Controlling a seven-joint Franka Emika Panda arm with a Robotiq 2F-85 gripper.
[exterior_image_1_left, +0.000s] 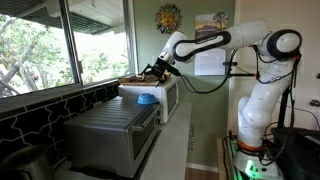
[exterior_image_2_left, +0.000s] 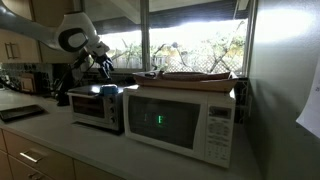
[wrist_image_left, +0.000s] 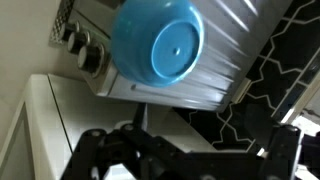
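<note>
Room: kitchen corner with a wide window (exterior_image_2_left: 190, 40) behind the appliances, trees outside, and black tile on the wall below the sill.
Bench: pale bench (exterior_image_2_left: 50, 128) running along the window wall and carrying two appliances side by side.
Toaster oven: silver toaster oven (exterior_image_2_left: 97, 108) with a ribbed metal top; the wrist view shows its knobs (wrist_image_left: 75, 45) at one end of the front.
Microwave: white microwave (exterior_image_2_left: 180, 120) just beside the toaster oven, with a flat tray (exterior_image_2_left: 190, 75) lying on its roof.
Blue bowl: blue bowl (wrist_image_left: 158, 45) resting on the toaster oven's top, near the end beside the microwave. It seems to lie mouth down, its round base facing up; in an exterior view (exterior_image_1_left: 147, 98) it shows as a low dome.
Claw: claw (wrist_image_left: 190, 160) hanging above the blue bowl and clear of it, pointing downward. Its two fingers (wrist_image_left: 100, 150) are spread wide with nothing between them.
Arm: white arm (exterior_image_1_left: 215, 42) stretching across from its base toward the window, wrist bent down over the toaster oven.
</note>
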